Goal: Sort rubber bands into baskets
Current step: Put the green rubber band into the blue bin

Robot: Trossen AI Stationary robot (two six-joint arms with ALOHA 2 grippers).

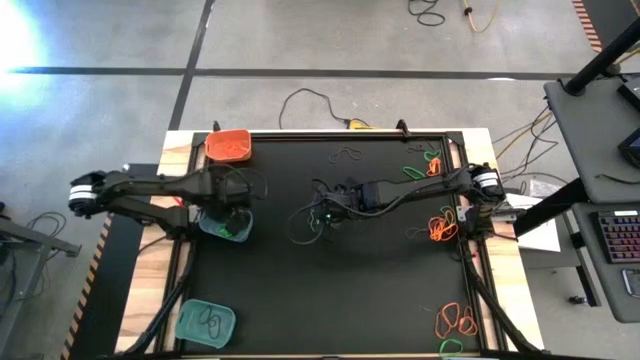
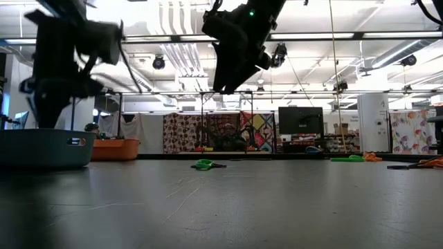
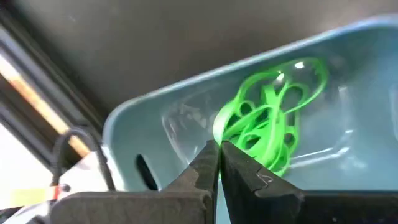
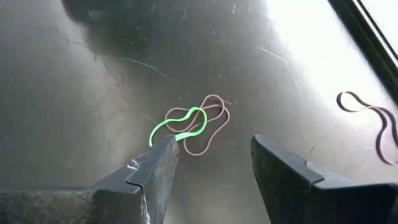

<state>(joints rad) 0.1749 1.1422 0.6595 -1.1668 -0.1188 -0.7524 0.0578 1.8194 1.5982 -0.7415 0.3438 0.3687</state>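
A: Where is the left gripper (image 3: 217, 155)?

B: Over the teal-green shallow plastic basket (image 1: 224, 224) at the left edge of the black table top (image 1: 330, 290), about halfway along that side. Its two dark fingers are pressed together with a green rubber band between them. Inside that basket lies a heap of bright green rubber bands (image 3: 270, 118).

A: And the right gripper (image 4: 211, 165)?

B: It hangs above the middle of the table, clear of the surface in the low view, fingers apart and empty. Just beyond the fingertips a single bright green elastic loop (image 4: 177, 127) lies on the table, tangled with a thin dark loop (image 4: 208, 124). Another dark loop (image 4: 373, 121) lies well apart from that pair.

A: The other baskets?

B: An orange rounded-rectangle plastic basket (image 1: 229, 146) sits at the far left corner with orange bands in it. A second teal-green basket (image 1: 206, 322) sits at the near left corner, holding dark bands.

A: Anything still loose?

B: Yes. A cluster of orange rubber bands (image 1: 441, 228) lies near the right edge, more orange loops (image 1: 456, 320) at the near right corner, and a few green and orange ones (image 1: 431, 164) at the far right.
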